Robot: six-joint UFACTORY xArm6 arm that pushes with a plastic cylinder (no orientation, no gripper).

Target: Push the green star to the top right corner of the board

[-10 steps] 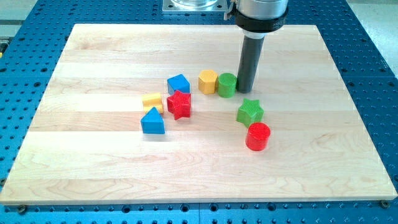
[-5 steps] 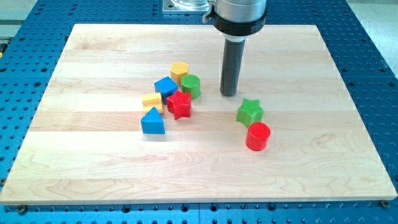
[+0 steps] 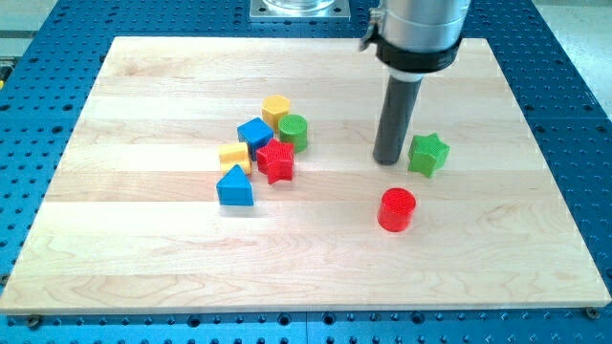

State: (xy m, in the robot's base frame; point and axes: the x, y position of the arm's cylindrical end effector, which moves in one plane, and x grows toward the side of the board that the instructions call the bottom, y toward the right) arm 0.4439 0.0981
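The green star (image 3: 428,155) lies on the wooden board (image 3: 143,258), right of centre. My tip (image 3: 387,161) stands just to the star's left, a small gap apart from it. A red cylinder (image 3: 397,209) lies below the tip and the star. The rod rises from the tip to the arm's dark collar at the view's top.
A cluster lies left of centre: a yellow hexagon (image 3: 276,109), a green cylinder (image 3: 294,131), a blue cube (image 3: 255,134), a red star (image 3: 275,161), a small yellow block (image 3: 233,155) and a blue triangle (image 3: 235,186). The board's top right corner (image 3: 483,43) lies above the star.
The green star has moved right and a little up, away from the red cylinder. My tip has moved right and down. Before that, the green cylinder and yellow hexagon were pushed left into the cluster.
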